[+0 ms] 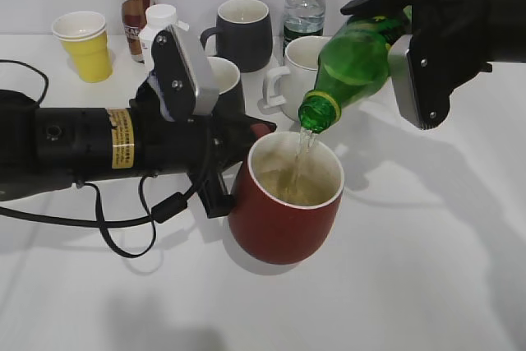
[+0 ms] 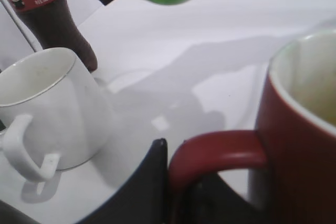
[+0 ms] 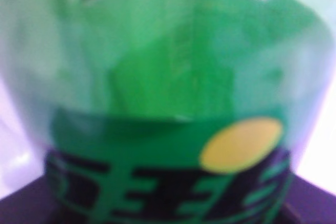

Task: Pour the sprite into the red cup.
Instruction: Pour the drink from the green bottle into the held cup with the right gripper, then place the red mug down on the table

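Nearest the exterior camera was the red cup (image 1: 285,203), low and centre in the frame, held above the white table (image 1: 427,285), with pale liquid inside it. Left of it lay the left arm (image 1: 74,141), stretched across from the frame's left edge, and the left gripper (image 1: 238,162) was at the cup's handle side. From the left wrist view its dark finger (image 2: 144,187) sat just beside the cup's red handle (image 2: 220,153), which looped between the fingers; the jaws pinched the handle. Above the cup, right of centre, the sprite (image 1: 353,63) was tilted neck-down, its mouth over the rim, and a thin stream ran from it into the cup. At upper right the right gripper (image 1: 411,39) held the bottle's body, jaws clamped on either side of it. Seen from the right wrist, the sprite (image 3: 173,103) filled the whole view, green and blurred, with dark characters and a yellow oval on its label. Behind the cup stood a white mug (image 1: 292,76), a black mug (image 1: 242,32) and a water bottle (image 1: 304,2) in the upper middle. At upper left were a yellow cup (image 1: 84,45) and a cola bottle (image 1: 133,2).
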